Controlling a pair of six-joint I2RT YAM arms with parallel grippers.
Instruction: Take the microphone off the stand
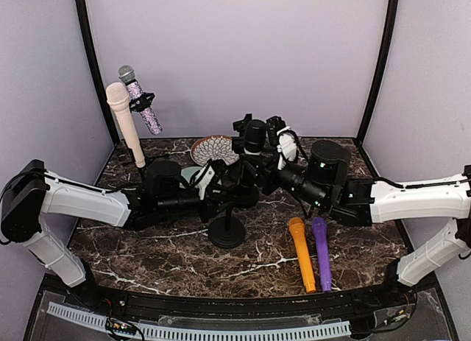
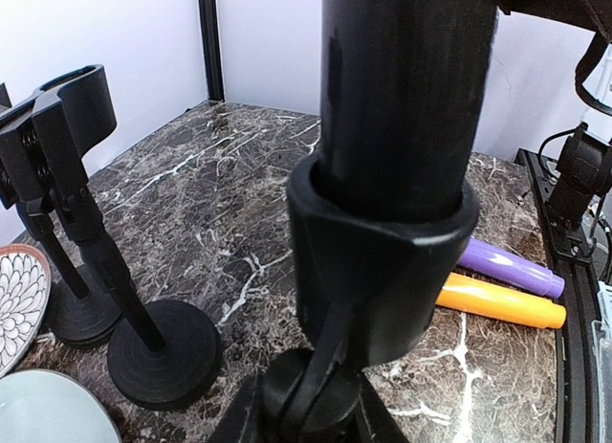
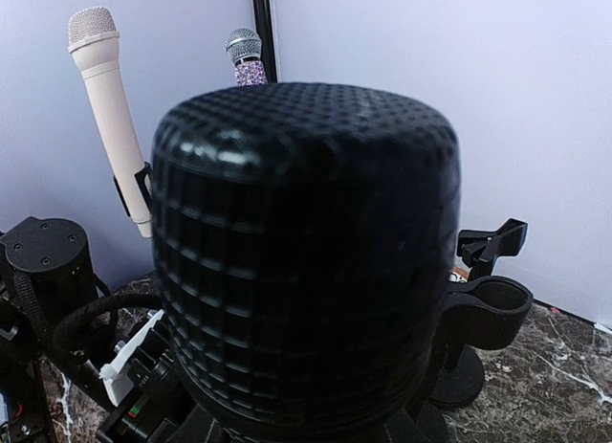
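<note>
A black microphone [image 1: 255, 135] stands upright in the clip of a black stand [image 1: 227, 230] at the table's middle. In the left wrist view its barrel [image 2: 406, 99] sits inside the clip [image 2: 382, 261]. My left gripper [image 1: 234, 185] reaches in from the left and is shut on the stand's post just under the clip, with its own gripper [image 2: 316, 400] showing at the bottom edge of that view. My right gripper [image 1: 266, 168] comes in from the right and is shut on the microphone's body. The mesh head [image 3: 306, 252] fills the right wrist view and hides the fingers.
A cream microphone [image 1: 121, 120] and a glittery purple one [image 1: 140, 98] stand in stands at the back left. Orange [image 1: 302, 252] and purple [image 1: 321, 252] microphones lie at the front right. Two plates [image 1: 213, 149] sit behind the arms. Two unoccupied stands [image 2: 163, 352] rise behind the black microphone's stand.
</note>
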